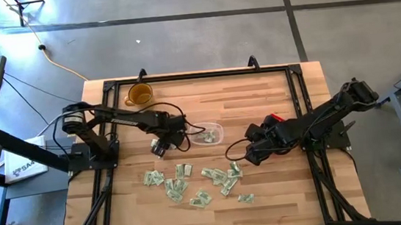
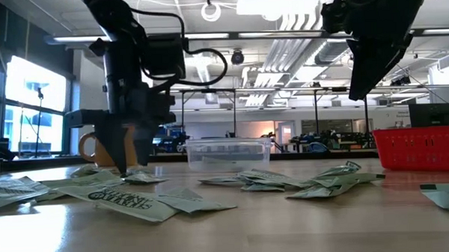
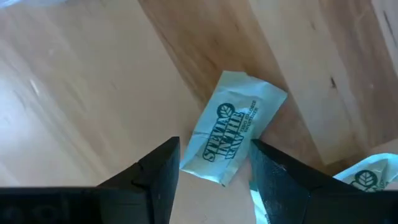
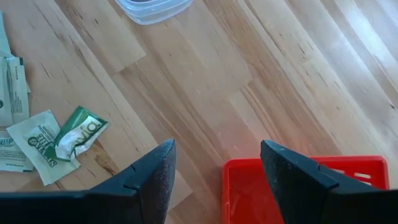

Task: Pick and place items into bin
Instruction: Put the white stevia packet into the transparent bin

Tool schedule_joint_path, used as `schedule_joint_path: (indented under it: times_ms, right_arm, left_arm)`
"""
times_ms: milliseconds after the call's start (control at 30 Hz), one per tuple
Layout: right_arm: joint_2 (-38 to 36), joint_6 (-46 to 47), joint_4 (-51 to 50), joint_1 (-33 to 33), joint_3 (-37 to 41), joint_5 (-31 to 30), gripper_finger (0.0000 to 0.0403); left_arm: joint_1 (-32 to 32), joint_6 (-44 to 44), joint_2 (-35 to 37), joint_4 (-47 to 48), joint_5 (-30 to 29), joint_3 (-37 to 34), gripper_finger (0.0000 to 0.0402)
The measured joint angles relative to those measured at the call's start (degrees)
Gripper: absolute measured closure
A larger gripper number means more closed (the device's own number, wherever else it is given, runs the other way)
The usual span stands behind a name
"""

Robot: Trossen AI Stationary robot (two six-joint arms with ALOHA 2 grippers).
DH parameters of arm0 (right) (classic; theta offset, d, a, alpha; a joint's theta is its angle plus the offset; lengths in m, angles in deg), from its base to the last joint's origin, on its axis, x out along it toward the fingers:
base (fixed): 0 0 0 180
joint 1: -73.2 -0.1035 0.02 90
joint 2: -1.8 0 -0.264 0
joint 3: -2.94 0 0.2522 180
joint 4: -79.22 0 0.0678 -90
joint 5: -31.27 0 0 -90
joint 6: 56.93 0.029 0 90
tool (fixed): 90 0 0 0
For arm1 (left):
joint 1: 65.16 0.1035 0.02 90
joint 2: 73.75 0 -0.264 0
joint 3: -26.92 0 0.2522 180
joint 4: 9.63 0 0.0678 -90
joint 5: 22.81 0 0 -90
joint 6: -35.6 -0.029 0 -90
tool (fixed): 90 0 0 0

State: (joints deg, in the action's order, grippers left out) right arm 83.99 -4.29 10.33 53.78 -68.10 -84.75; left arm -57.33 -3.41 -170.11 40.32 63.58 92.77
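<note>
1. Nearest the worktop's point(image 1: 257, 92) front edge: scattered stevia packets point(image 1: 192, 183), pale green and white, crinkled, lying flat in a loose band between the two arms. Low view shows them spread across the foreground.
2. Left gripper point(image 1: 158, 147) is down low over the worktop, just in front of and to the left of the bin. Fingers spread, nothing pinched. Left wrist view: one packet point(image 3: 233, 127) lies flat on the wood between and just ahead of the open fingertips; a second packet point(image 3: 373, 177) shows at the edge of that view.
3. Right gripper point(image 1: 252, 154) hovers above the worktop, right of the bin and just behind the packet band. Fingers spread, empty. Right wrist view: bare wood between the fingers, red mesh basket point(image 4: 305, 186) close below, a few packets point(image 4: 53, 140) off to one side.
4. Clear plastic bin point(image 1: 207, 134) sits mid-worktop between the two grippers. At least one packet lies inside it; exact count unclear.
5. Amber mug point(image 1: 139, 95) stands near the worktop's far edge, behind the left arm, well apart from the bin.
</note>
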Motion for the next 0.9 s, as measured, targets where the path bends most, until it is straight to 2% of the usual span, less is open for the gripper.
schedule_joint_path:
  times_ms: [133, 333, 400, 500, 600, 667, 767, 833, 900]
  right_arm:
    - [0.00, 0.30, -0.06, 0.00, 0.00, 0.00, 0.0175]
    - [0.00, 0.48, -0.66, 0.02, 0.00, -0.32, 0.0175]
    - [0.00, 0.49, -1.23, 0.02, 0.00, -0.43, 0.0175]
    - [0.02, 0.49, -2.18, 0.02, 0.02, -0.47, 0.0175]
    - [0.03, 0.49, -3.00, 0.02, 0.02, -0.60, 0.0175]
    - [0.02, 0.49, -2.76, 0.02, 0.02, -0.97, 0.0175]
    - [0.04, 0.49, -2.43, 0.02, 0.02, -2.19, 0.0175]
    - [0.04, 0.48, -2.16, 0.02, 0.02, -2.81, 0.0175]
    - [0.04, -0.07, -1.38, 0.15, 0.02, -2.66, 0.0175]
  left_arm:
    - [-0.04, 0.19, -0.67, -0.30, -0.03, -0.16, 0.0234]
    - [-0.01, 1.81, -1.11, -0.25, -1.81, 3.02, 0.0373]
    - [0.07, 2.55, -0.97, 1.96, -3.59, 5.70, 0.0374]
    - [0.02, 3.21, -0.11, 6.20, -5.84, 11.18, 0.0355]
    - [0.03, 3.26, 0.36, 10.19, -5.79, 17.85, 0.0352]
    - [0.04, 3.24, 0.42, 10.45, -2.48, 21.69, 0.0366]
    - [-0.20, 3.37, -0.46, 5.91, 5.29, 24.78, 0.0373]
    - [-1.17, 4.80, -2.65, 2.86, 6.48, 25.63, 0.0372]
    - [-1.60, 7.50, -5.55, 3.72, 6.51, 25.69, 0.0356]
